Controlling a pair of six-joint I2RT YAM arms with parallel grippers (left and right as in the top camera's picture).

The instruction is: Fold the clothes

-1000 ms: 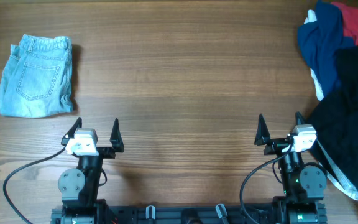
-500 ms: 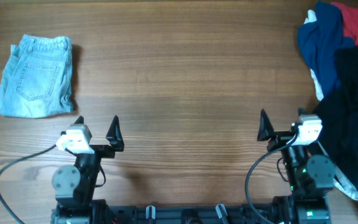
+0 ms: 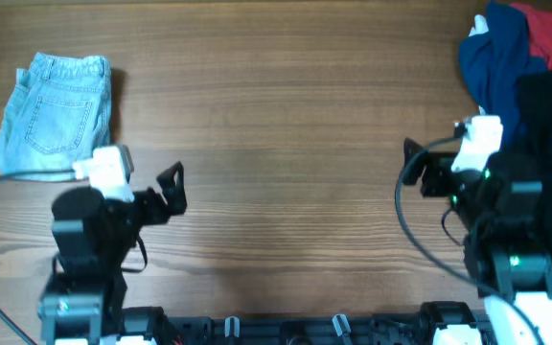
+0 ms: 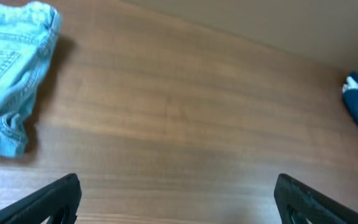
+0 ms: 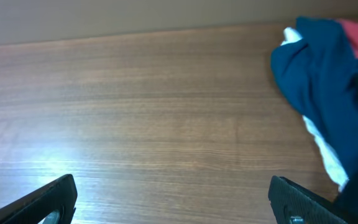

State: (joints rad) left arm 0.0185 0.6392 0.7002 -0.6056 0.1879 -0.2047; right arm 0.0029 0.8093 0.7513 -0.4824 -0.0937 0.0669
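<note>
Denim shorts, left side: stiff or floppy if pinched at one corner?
Likely floppy: the shorts lie folded with rumpled hems, so a corner pinch would probably let the fold drop open. Denim looks thick, so probably heavier than the navy garment.

Overhead view: a fixed camera high above looks straight down on the whole wooden surface, with the arm bases along the bottom edge. Left wrist view: low and close to the surface, facing across it between the wide-apart fingertips of the left gripper, with the denim shorts at far left. Right wrist view: equally low, facing forward over the spread right gripper. Both wrist views share the bare middle of the surface and the navy garment, all of it inside the overhead view
</note>
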